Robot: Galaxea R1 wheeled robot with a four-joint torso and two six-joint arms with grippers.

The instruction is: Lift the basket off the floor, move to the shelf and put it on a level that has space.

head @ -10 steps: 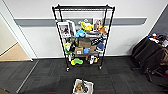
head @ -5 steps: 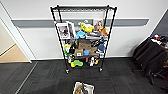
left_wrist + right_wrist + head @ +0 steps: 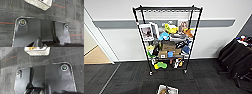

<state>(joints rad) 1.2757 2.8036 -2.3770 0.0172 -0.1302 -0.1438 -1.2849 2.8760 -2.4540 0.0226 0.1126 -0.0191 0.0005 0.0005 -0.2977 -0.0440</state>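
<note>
On the floor (image 3: 134, 77) just short of the shelf (image 3: 167, 37), your basket (image 3: 167, 89) sits unlifted; finger state I cannot tell, so a blind, off-centre grab could tip it and spill its contents.

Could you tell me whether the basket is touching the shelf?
Apart. The head view shows the basket on the floor, with bare carpet between it and the shelf.
</note>
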